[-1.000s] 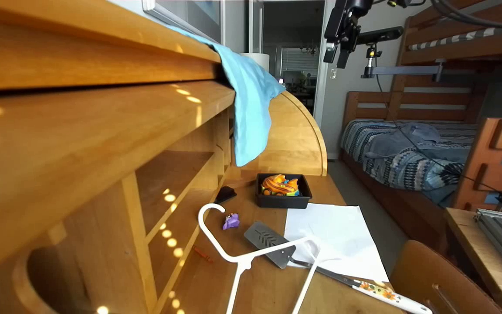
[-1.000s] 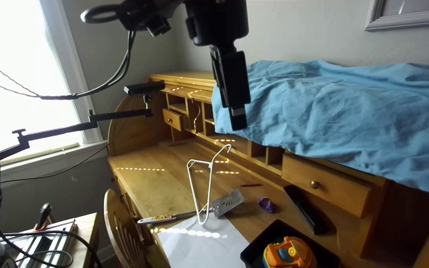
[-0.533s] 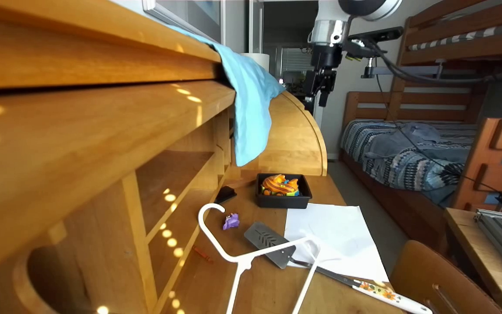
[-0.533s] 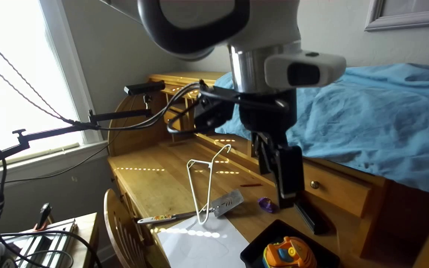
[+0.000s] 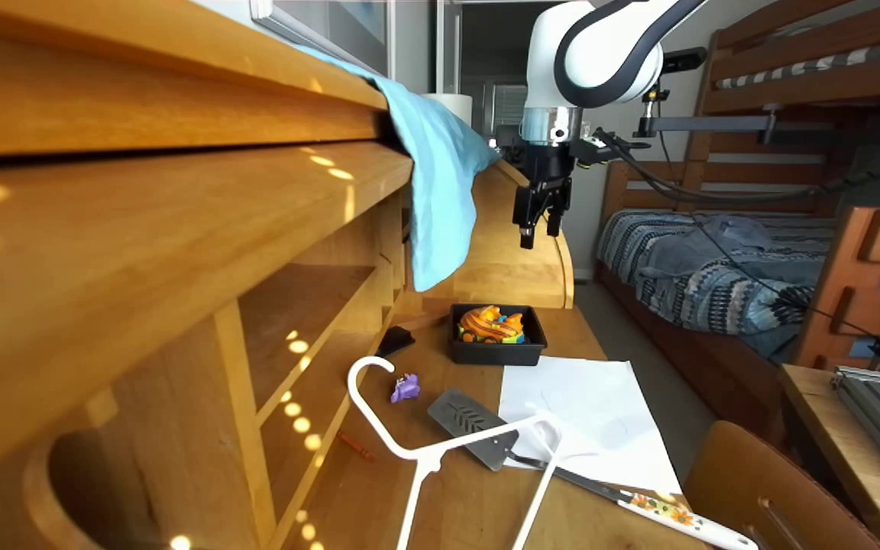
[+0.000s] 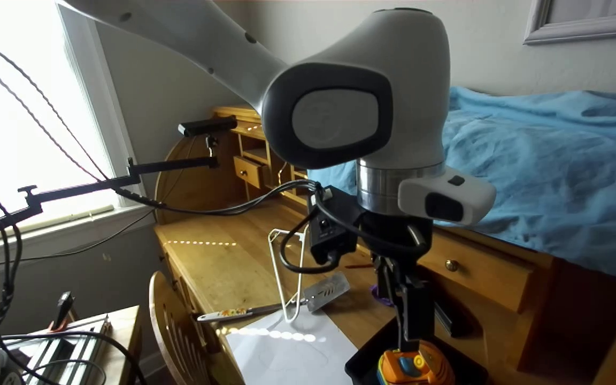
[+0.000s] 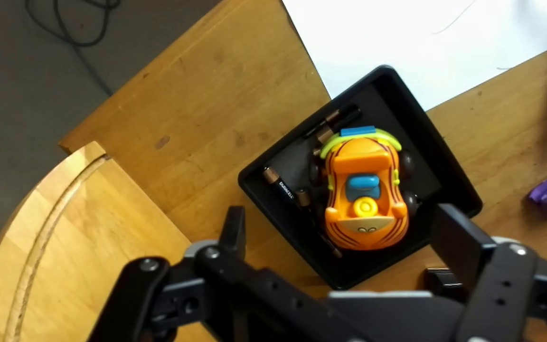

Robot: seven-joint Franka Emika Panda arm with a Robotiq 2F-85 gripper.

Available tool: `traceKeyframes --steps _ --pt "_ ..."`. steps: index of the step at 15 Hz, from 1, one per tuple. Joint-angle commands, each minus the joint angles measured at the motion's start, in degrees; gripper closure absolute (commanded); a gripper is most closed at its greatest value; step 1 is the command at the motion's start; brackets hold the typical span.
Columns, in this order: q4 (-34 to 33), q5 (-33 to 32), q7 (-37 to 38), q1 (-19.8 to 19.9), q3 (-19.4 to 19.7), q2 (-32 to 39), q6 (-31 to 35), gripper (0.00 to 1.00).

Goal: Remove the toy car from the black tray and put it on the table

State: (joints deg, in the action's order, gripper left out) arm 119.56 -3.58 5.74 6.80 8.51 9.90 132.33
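Toy car in tray — below pincer, apart.

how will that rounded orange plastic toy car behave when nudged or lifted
Nudged, the rounded orange plastic toy car would probably roll, given its black wheels, until the rim of the square black tray stopped it. Smooth and moulded, it looks stiff but possibly slippery.

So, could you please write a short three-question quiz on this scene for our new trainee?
1. True or false: the claw hangs open, clear of the toy car.
2. What is the toy car sitting in?
3. Which of these lies in there beside the toy car: (A) a spatula, (B) batteries, (C) a clothes hanger?

Key: 1. True. 2. The black tray. 3. B.
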Motion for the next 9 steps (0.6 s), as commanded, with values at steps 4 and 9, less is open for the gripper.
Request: traceKeyframes --steps 4,9 --pt "-1.1 -1.5 1.0 -0.1 0.1 0.9 -0.6 0.0" --pt "-5.1 -3.2 2.7 -1.8 -0.4 10.7 -1.1 0.0"
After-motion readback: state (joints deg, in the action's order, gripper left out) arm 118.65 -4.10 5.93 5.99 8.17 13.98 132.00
